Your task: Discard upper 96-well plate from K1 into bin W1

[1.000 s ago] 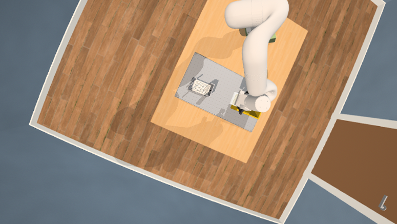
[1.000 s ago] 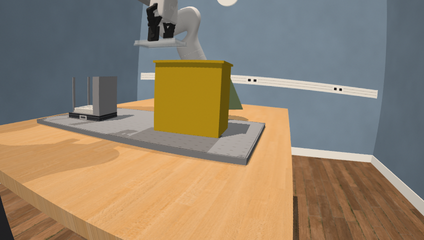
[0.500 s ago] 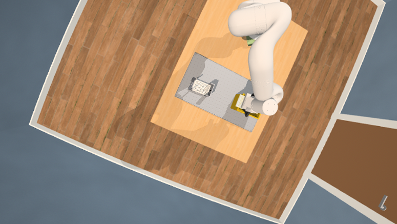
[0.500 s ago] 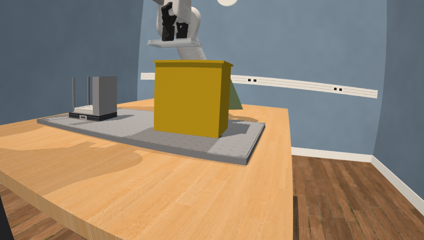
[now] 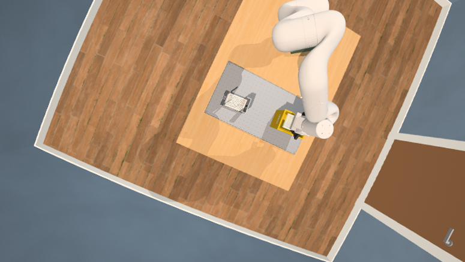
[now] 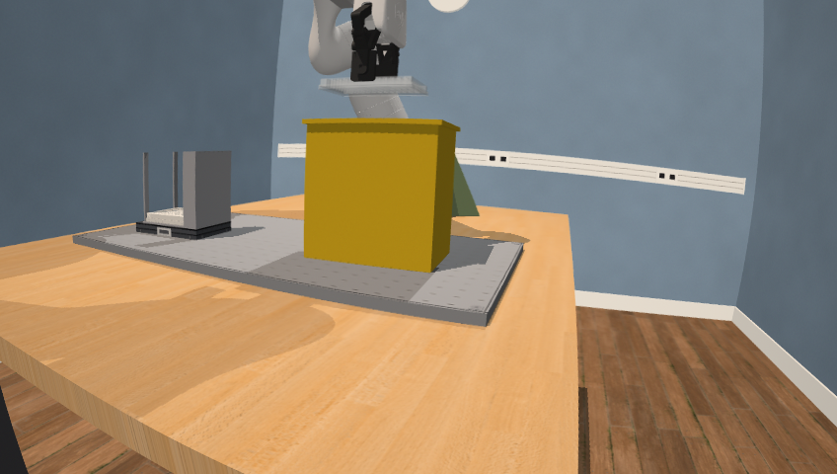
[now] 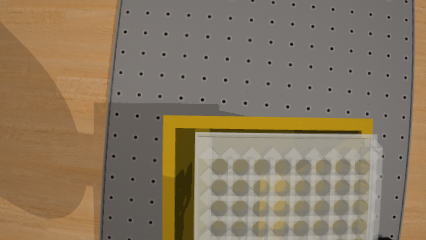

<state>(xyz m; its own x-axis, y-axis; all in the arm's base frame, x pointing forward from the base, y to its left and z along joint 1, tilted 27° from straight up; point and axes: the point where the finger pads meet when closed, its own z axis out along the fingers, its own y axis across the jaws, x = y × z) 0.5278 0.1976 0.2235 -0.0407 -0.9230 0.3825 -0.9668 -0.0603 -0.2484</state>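
Clear, flat 96-well plate pinched level in the black tool, above the upright yellow bin; grey rack at frame left.
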